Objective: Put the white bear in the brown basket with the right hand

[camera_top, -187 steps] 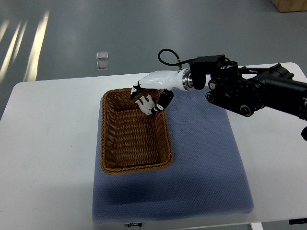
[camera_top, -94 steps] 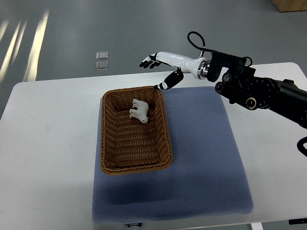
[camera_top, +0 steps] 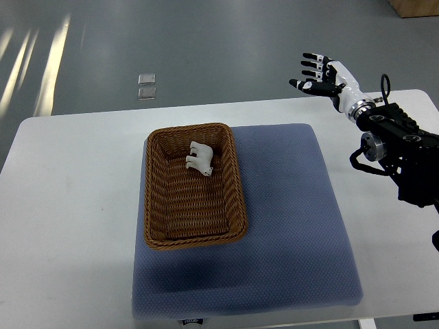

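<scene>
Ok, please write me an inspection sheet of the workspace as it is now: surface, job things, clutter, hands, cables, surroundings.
Surface: white table with a blue mat on it; the mat reaches the table's near edge.
Job things: white bear lies inside the brown basket, in its far half; the basket sits on the left part of the mat.
Clutter: nothing seen on the table besides the mat and basket.
Hands: right hand is open, fingers spread, raised at the table's far edge, right of the middle, holding nothing; left hand not in view.
Cables: one thin black cable loops beside the right wrist.
Surroundings: grey floor with two small pale squares on it.
</scene>
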Controlling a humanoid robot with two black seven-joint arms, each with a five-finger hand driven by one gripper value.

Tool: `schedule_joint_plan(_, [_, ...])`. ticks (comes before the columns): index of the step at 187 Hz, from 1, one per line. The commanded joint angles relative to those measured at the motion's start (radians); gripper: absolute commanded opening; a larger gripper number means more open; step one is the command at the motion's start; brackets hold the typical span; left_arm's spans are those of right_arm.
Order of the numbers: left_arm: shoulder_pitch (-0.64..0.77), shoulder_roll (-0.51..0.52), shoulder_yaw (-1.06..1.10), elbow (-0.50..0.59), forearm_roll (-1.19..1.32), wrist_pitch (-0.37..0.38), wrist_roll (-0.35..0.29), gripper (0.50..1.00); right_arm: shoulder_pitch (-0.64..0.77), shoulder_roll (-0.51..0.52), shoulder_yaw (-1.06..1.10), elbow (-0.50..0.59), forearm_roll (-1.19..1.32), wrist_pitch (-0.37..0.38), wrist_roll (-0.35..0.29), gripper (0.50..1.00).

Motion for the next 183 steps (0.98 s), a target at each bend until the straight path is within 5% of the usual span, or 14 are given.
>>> schedule_joint_plan(1, [0.001,0.000,0.000,0.001,0.000,0.000,0.000,1.000,-0.029,-0.006,0.029,-0.001,0.158,-0.010,0.000,0.899])
schedule_joint_plan(87, [0.001,0.000,0.002,0.001,0.000,0.000,0.000,1.000,-0.129,0.011,0.158,0.013,0.246,0.018,0.002,0.924])
schedule_joint_plan(183, [-0.001,0.000,0.002,0.000,0.000,0.000,0.000,1.000,-0.164,-0.016,0.158,0.011,0.240,0.326,0.011,0.926])
